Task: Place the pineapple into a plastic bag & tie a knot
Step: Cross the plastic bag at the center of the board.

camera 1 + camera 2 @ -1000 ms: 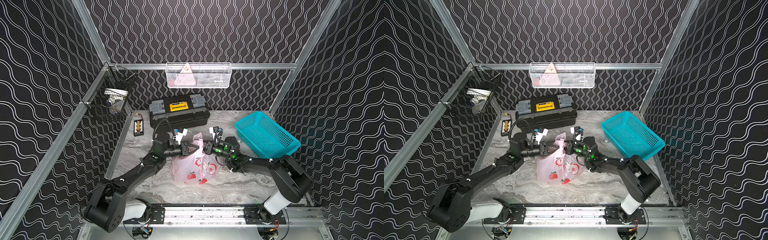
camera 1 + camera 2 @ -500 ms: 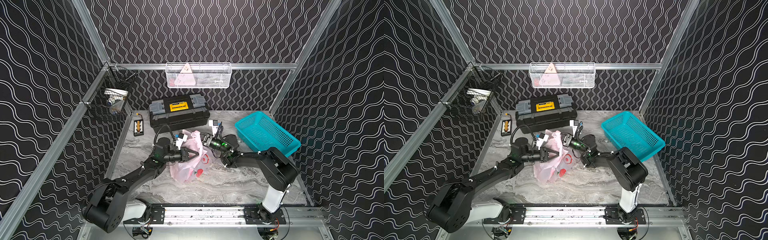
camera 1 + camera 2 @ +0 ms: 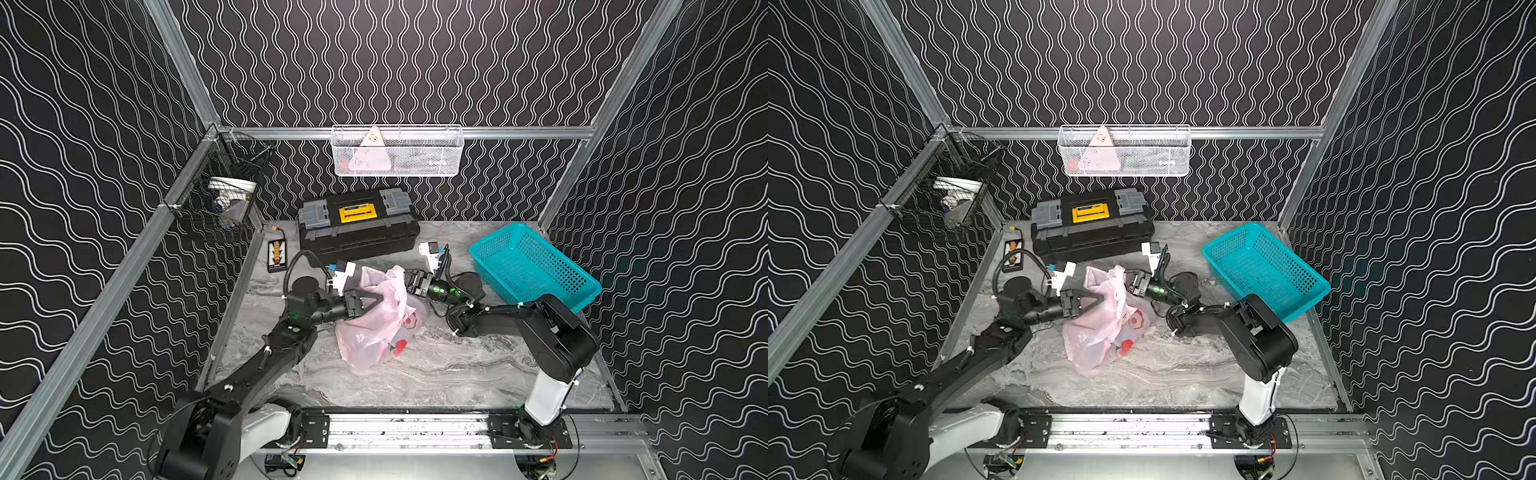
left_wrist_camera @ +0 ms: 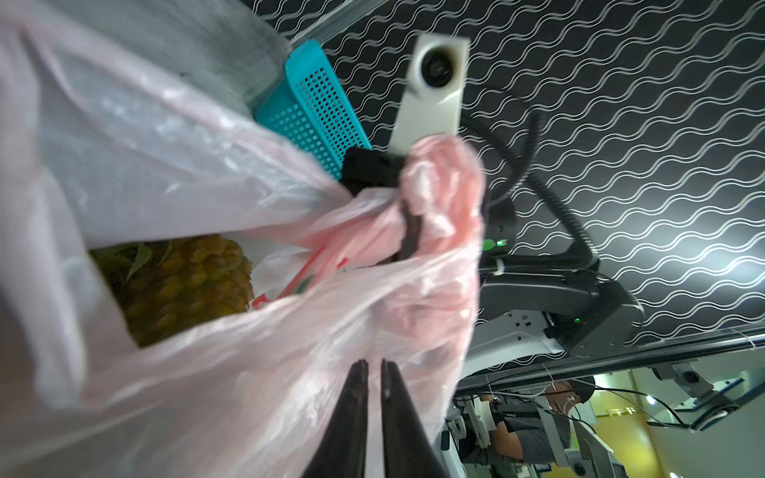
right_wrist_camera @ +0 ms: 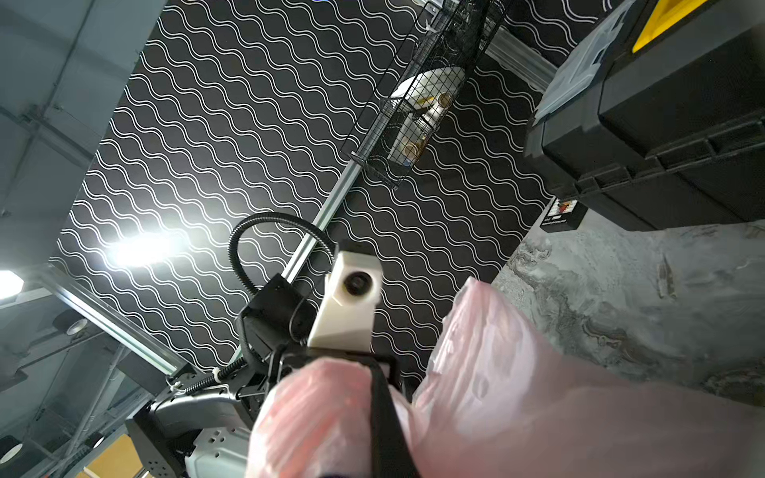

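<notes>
No text can be read; red print on the plastic bag (image 3: 365,340) is too blurred.

Pale-pink translucent plastic bag (image 3: 376,328) had red apple prints. Scaly pineapple (image 4: 186,285) inside it was yellow-brown with dull green leaf bits. Perforated plastic basket (image 3: 536,266) was teal. Black plastic toolbox (image 3: 357,232): yellow centre latch, grey clasps. Tabletop (image 3: 436,374) was grey marbled. Black wall panels (image 3: 415,62) carried white wavy lines. Wire-mesh basket (image 3: 397,151) was white.

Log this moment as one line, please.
yellow-brown pineapple: inside thin translucent pink plastic bag | right gripper: shut on bunched bag top | left gripper: at bag, jaws nearly together, grip unclear | knot: cannot tell
</notes>
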